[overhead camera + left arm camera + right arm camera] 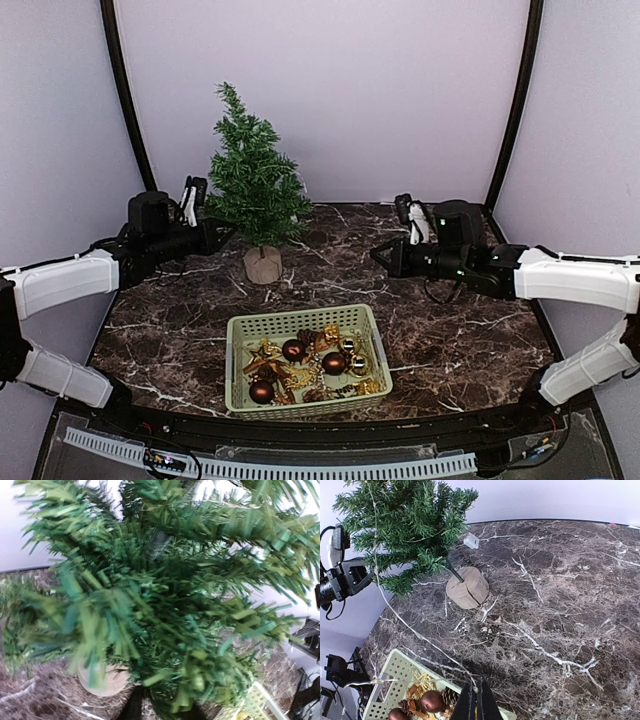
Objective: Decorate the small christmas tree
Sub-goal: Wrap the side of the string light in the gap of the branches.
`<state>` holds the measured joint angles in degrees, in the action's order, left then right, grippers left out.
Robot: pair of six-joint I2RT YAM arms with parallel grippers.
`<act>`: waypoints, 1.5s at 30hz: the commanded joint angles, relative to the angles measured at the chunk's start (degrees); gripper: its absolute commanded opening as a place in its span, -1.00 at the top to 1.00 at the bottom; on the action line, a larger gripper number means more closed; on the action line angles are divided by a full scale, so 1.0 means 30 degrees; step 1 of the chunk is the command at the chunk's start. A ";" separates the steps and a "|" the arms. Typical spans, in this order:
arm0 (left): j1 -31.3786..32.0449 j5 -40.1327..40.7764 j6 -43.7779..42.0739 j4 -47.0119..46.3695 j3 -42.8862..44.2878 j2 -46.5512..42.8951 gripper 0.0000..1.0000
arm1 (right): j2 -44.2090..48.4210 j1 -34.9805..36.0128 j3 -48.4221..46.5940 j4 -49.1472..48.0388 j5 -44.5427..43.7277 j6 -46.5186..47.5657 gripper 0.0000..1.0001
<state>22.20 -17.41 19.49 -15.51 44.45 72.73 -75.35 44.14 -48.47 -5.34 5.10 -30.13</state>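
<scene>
Small christmas tree (255, 185) stands upright on the bench (450, 330), behind the basket (240, 370). Left gripper (220, 237), behind-left of the basket, sits among the lower branches; whether it grips cannot be told. Right gripper (476, 700), behind-right of the basket, is closed on a thin wire (420, 636).

Top view: left gripper (220, 236) tips lost in the foliage of the small christmas tree (256, 190) — spread or closed, can't tell. Left wrist view: tree fills the pic, top & sides cut off, lower-left needles blurred; stump (112, 682) a soft blob half behind branches; fingers (134, 706) just dark bits at btm edge. Right wrist view: basket (395, 674) cut by btm edge, treetop by top edge.
</scene>
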 commanded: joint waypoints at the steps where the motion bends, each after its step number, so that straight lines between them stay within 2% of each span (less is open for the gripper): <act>1: 0.0046 0.1062 -0.0340 -0.0120 -0.0078 -0.0936 0.76 | 0.0978 0.0291 0.0249 0.0321 0.0002 0.0572 1.00; 2: 0.0014 0.1191 -0.0415 -0.0116 -0.0240 -0.1226 0.85 | 0.1156 0.0375 0.0336 0.0434 0.0061 0.0664 1.00; 6: -0.0233 0.1768 -0.0813 0.0622 -0.0139 -0.1794 1.00 | 0.2193 0.1038 0.0702 0.0702 0.0770 0.1087 1.00; 11: -0.1853 0.0254 -0.0494 0.0480 -0.0272 -0.1806 1.00 | 0.3137 0.2342 0.0475 0.1195 0.1606 0.1462 1.00; 14: -0.3243 -0.1889 -0.0267 -0.0558 -0.0142 -0.0838 1.00 | 0.2936 0.2801 0.0020 0.1383 0.1303 0.1276 1.00; 18: -0.4106 -0.3309 -0.0787 -0.1353 0.0706 0.0928 1.00 | 0.2263 0.2952 -0.0776 0.1530 0.0249 0.1019 1.00; 23: -0.4754 -0.4441 -0.1354 -0.1745 0.2105 0.3071 1.00 | 0.1516 0.2932 -0.1781 0.1600 -0.0788 0.0735 1.00; 28: -0.4881 -0.3842 -0.1993 -0.1736 0.2786 0.3674 0.93 | 0.1392 0.2938 -0.2348 0.1401 -0.1612 0.0568 1.00; 30: -0.4953 -0.3624 -0.2054 -0.1451 0.2980 0.3717 0.85 | 0.1363 0.2952 -0.2607 0.1420 -0.1986 0.0633 1.00; 32: -0.4965 -0.3461 -0.2033 -0.1331 0.2757 0.3407 0.56 | 0.1358 0.2949 -0.2857 0.1415 -0.2285 0.0746 1.00; 33: -0.4966 -0.3273 -0.1944 -0.1356 0.2613 0.3053 0.28 | 0.1339 0.2952 -0.2975 0.1413 -0.2455 0.0791 1.00; 34: -0.4967 -0.3100 -0.1920 -0.1331 0.2249 0.2823 0.15 | 0.1308 0.2912 -0.3121 0.1468 -0.2663 0.0805 1.00; 35: -0.4967 -0.2729 -0.1865 -0.1187 0.2052 0.2240 -0.09 | 0.1293 0.2860 -0.3250 0.1533 -0.3016 0.0813 1.00; 37: -0.4912 -0.2009 -0.1712 -0.0767 0.1385 0.1176 -0.29 | 0.1177 0.2670 -0.3453 0.1596 -0.3366 0.0767 1.00; 40: -0.4398 -0.0860 -0.1333 0.0094 0.0258 -0.0984 -0.41 | 0.0937 0.2125 -0.3566 0.1445 -0.3330 0.0578 1.00; 45: -0.1514 0.2091 0.0223 0.1822 -0.0869 -0.3516 -0.47 | 0.0020 0.1122 -0.3716 0.0895 -0.2486 0.0335 1.00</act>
<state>11.57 -19.14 16.16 -14.79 44.25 67.55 -72.99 49.60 -57.76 -0.05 -3.03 -28.18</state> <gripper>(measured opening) 0.730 0.005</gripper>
